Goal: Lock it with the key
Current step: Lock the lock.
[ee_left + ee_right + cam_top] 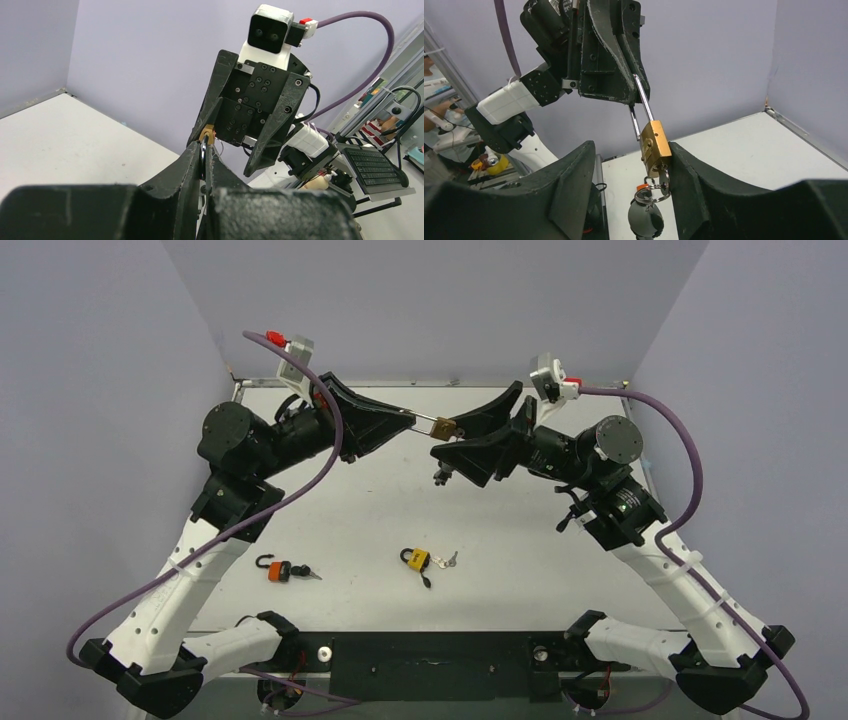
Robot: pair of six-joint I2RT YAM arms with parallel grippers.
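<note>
Three padlocks total: an orange padlock (275, 570) lying on the table (520, 570) at the left, a yellow padlock (416, 560) mid-table, and the brass padlock (655, 147) up in the air between the two grippers. The left gripper (204, 150) is clamped tight on its shackle (642, 102), and the right gripper (630, 150) sits spread around the body, one finger (704, 190) right against it with a gap on the other side. The key bunch (645, 220) dangles underneath, cut off by the frame edge, and I can't tell if a key is actually in the keyhole.
</note>
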